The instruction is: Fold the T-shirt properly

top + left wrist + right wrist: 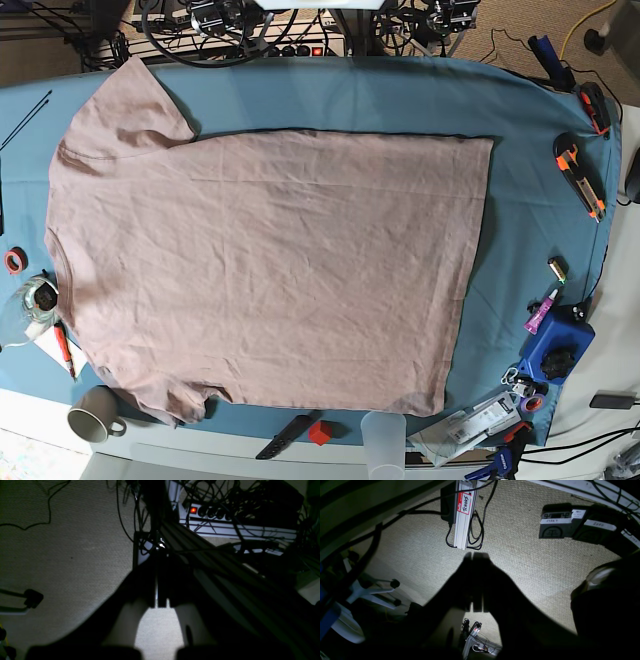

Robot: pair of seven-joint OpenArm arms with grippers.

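Observation:
The T-shirt [270,270] lies spread flat and wrinkled on the teal-covered table [540,130] in the base view. Its collar is at the left, its sleeves at the top left and bottom left, and its hem at the right. Parts of both arms appear at the top edge of the base view. Both wrist views look down at the carpeted floor beside the table. My left gripper [157,565] is a dark silhouette with its fingers pressed together and nothing held. My right gripper [472,555] is likewise shut and empty. The shirt is out of both wrist views.
Along the table's right edge lie an orange box cutter [580,175], a purple tube [540,312] and a blue block [560,350]. A mug [92,415], a clear cup [384,440] and a red cube [319,433] sit at the front. A power strip [207,511] and foot pedals [557,523] are on the floor.

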